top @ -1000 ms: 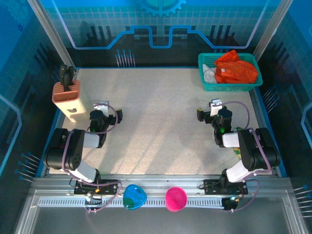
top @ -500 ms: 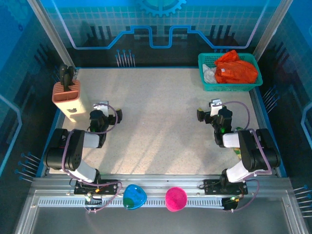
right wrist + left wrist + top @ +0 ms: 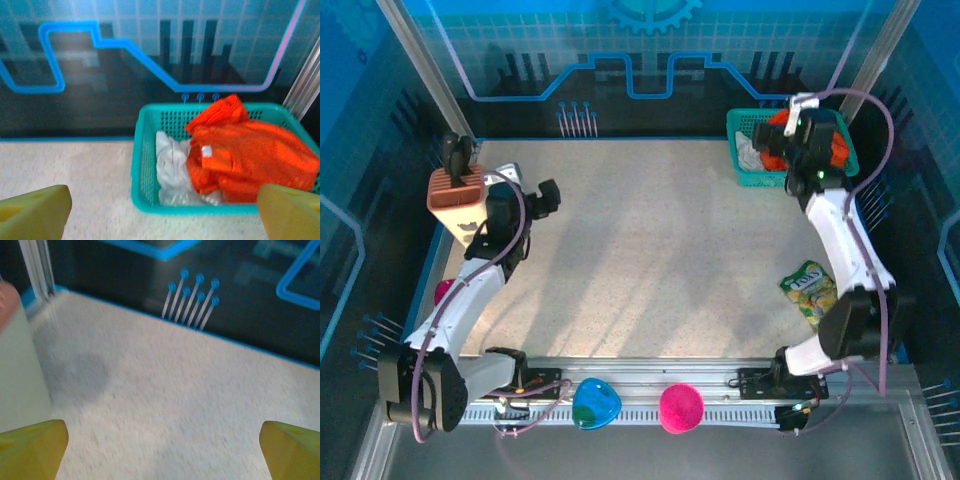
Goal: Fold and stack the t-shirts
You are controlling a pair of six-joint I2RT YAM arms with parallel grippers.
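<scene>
Your left end effector [image 3: 162, 450] is hanging open over the bare counter [image 3: 175, 390], near the knife block [image 3: 455, 195]. Your right end effector [image 3: 162, 212] is hovering open, facing the teal basket [image 3: 141, 165], which is holding the off-white t-shirt [image 3: 172, 167] beside the orange t-shirt [image 3: 250, 155].

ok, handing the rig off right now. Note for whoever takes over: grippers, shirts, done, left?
Left gripper: open, empty, over bare table at the far left.
Right gripper: open, empty, facing the basket at the far right.
Shirts: orange shirt and white shirt both crumpled in the basket, orange partly over white.
Done: nothing folded or stacked.
Left: pull both shirts out, fold each on the table, stack them.
</scene>
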